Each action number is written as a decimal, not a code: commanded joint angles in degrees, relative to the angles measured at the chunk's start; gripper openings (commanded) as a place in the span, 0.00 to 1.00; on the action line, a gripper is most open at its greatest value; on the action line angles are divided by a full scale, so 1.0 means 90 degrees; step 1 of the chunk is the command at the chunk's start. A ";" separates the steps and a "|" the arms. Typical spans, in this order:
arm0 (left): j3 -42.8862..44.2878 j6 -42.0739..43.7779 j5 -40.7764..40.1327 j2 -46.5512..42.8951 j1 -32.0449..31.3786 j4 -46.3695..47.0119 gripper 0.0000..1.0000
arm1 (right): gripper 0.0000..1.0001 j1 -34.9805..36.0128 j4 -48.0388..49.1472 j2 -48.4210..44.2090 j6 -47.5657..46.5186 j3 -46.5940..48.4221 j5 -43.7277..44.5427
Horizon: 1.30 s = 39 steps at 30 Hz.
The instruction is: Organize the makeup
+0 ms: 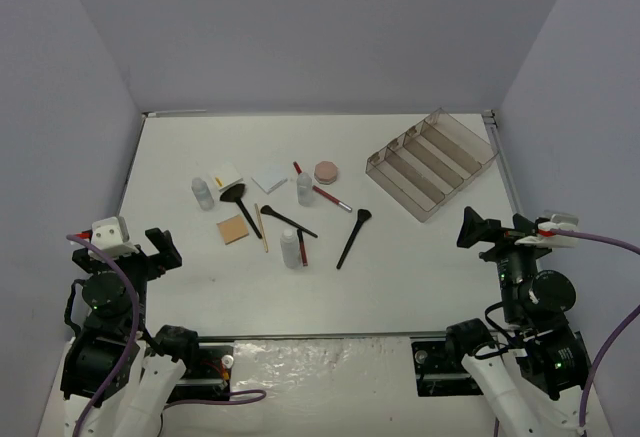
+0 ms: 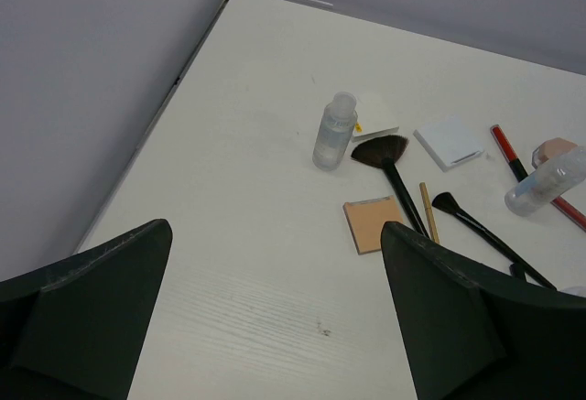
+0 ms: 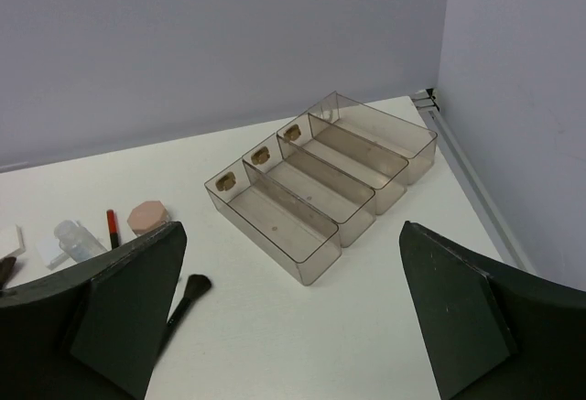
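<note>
All of the makeup (image 1: 285,220) is found loose on the white worktop (image 1: 400,277), so the task is judged to be at its very start: nothing has been sorted and every piece is left to be moved. Nearest the arms, a clear white-capped bottle (image 1: 290,247) is seen with a thin red pencil (image 1: 302,247) just beside it, and a black round-headed brush (image 1: 353,235) is laid to its right. A little farther, a tan square pad (image 1: 233,229), a thin wooden pencil (image 1: 261,227) and a black fan brush (image 1: 238,202) are grouped on the left. Beyond these, a white square pad (image 1: 227,177), a pale-blue square pad (image 1: 270,179) and a round pink compact (image 1: 326,171) are spread out (a second clear bottle (image 1: 202,193) stands upright at the left end of the group). Farthest, at the right, the clear smoky-tinted plastic tray (image 1: 432,162) is set at an angle, well apart from the makeup, and nothing is seen in its divided compartments.

The left claw (image 1: 160,247) is held spread wide over the near left of the worktop. The right claw (image 1: 476,229) is held spread wide at the near right, facing the tray. Nothing is gripped or touched by either.
</note>
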 commanded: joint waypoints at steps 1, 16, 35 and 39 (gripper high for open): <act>0.0050 -0.0110 -0.0035 0.0119 0.0058 0.0368 0.97 | 1.00 0.0062 0.0518 0.0290 0.0067 0.0232 0.0124; 0.0053 -0.0139 0.0044 0.0226 0.0058 0.0314 0.97 | 1.00 0.0062 0.0241 0.2219 0.0115 0.0956 -0.1014; 0.0018 -0.0149 0.0079 0.0182 0.0058 0.0338 0.97 | 1.00 0.0409 0.2604 0.3927 0.0755 0.0133 -0.1517; 0.0018 -0.0149 0.0102 0.0212 0.0058 0.0348 0.97 | 1.00 0.0790 0.2930 0.4107 0.0681 -0.0078 -0.1265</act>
